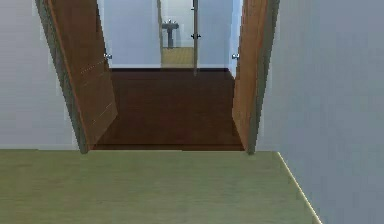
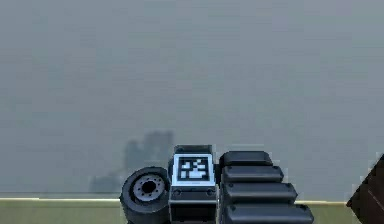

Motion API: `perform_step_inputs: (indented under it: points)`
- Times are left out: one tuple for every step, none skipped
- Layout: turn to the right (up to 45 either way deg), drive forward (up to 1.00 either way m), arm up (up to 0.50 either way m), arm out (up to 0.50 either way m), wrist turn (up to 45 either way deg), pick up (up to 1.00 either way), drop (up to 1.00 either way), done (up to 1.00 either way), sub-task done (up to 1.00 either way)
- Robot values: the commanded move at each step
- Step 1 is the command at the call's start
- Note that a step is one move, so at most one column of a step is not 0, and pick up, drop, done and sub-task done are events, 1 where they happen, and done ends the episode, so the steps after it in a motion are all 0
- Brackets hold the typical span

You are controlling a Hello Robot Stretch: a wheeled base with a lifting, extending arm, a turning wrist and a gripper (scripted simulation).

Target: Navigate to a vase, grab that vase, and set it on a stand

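- Step in hand, as I judge it: the first one, finding my way to a vase. I cannot tell where the vase or the stand is; both must lie somewhere further into the house.
- Forward view: a pale green carpet (image 1: 150,185) spreads across the foreground from 6 o'clock. At 12 o'clock a doorway (image 1: 170,60) stands wide.
- A brown wooden left door (image 1: 85,70) is swung back at 10 o'clock, and a matching right door (image 1: 250,75) at 2 o'clock.
- Through the doorway lies a dark wooden floor (image 1: 170,110). Beyond it, far off at 12 o'clock, a second narrow opening frames a dark grey pedestal basin (image 1: 173,33).
- Arm side view: a plain grey wall (image 2: 190,70) runs across close by.
- At 6 o'clock sit the stacked dark segments of my arm (image 2: 255,185), drawn in. A white marker (image 2: 193,168) with black marks is just to their left.
- The dark round body of my tool (image 2: 147,192) is at 7 o'clock. I cannot make out its far end, so I cannot tell whether it grips anything.
- A brown edge (image 2: 372,190) shows at 4 o'clock; I cannot tell what it belongs to.
- What each view adds: the forward view gives me the route, and the arm side view gives me my arm and the wall alongside it.
- Next move, as I judge it: drive straight ahead through the doorway, keeping centred between the two doors, then look around the dark-floored room for a vase.
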Motion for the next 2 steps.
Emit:
perform_step_inputs:
  points:
    - [0.0, 1.00, 0.00, 0.00, 0.0, 0.00, 0.00, 0.00, 0.00]
    - [0.0, 1.00, 0.00, 0.00, 0.0, 0.00, 0.00, 0.00, 0.00]
